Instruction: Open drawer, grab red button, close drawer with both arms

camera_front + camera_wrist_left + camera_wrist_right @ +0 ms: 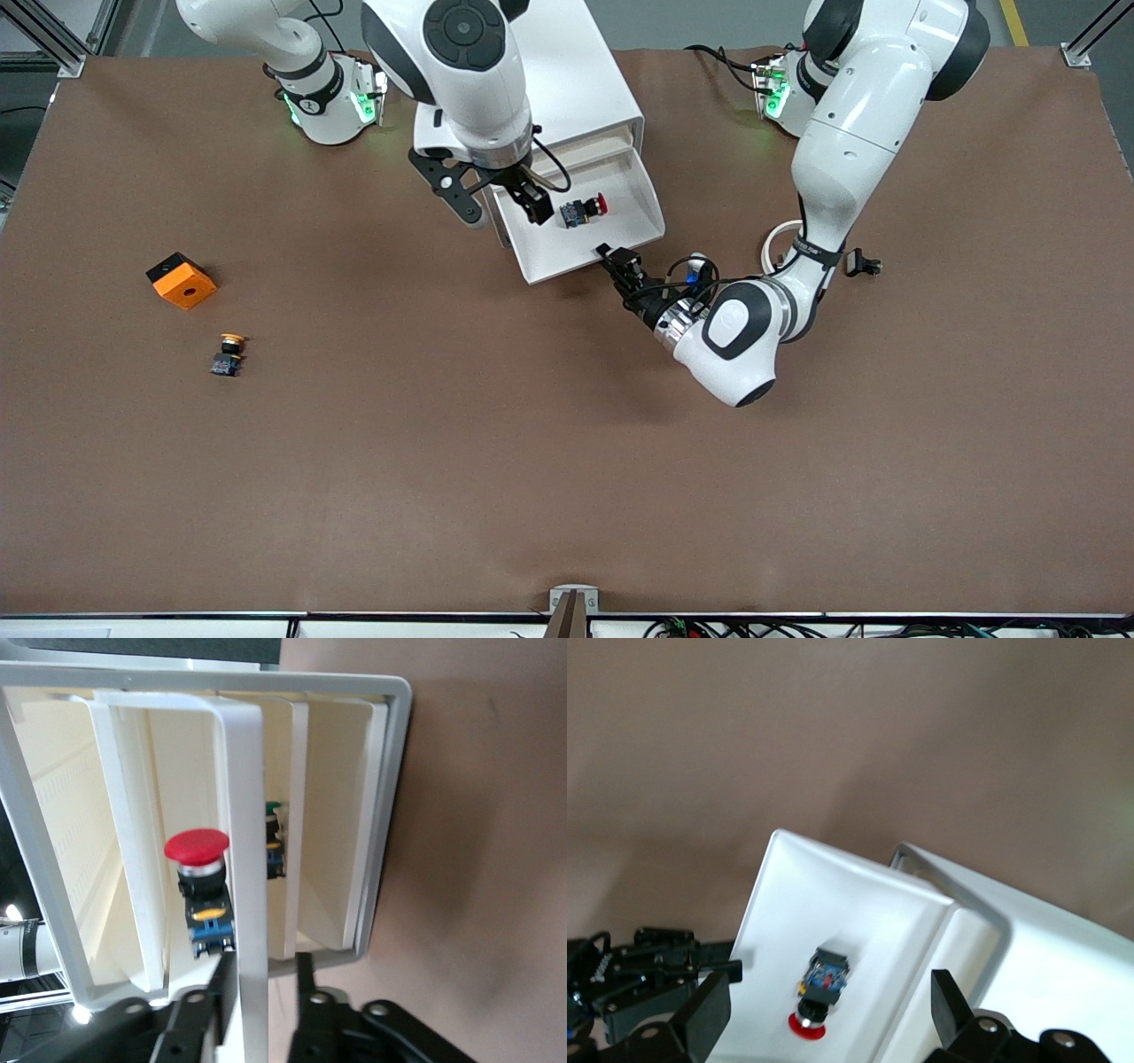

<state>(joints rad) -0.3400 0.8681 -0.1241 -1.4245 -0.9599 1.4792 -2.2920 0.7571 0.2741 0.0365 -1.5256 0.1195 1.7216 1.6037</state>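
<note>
The white drawer stands pulled out of its cabinet. The button lies on its side on the drawer floor, red cap toward the left arm's end of the table. My right gripper hangs open over the drawer, and the button shows below and between its fingers. My left gripper is at the drawer's front wall, one finger on each side of it. A gap shows beside one finger, so this gripper stands open. The button sits just inside that wall.
An orange cube and a yellow-capped button lie toward the right arm's end of the table. Another small button with a green cap sits deeper inside the cabinet. A white ring lies by the left arm.
</note>
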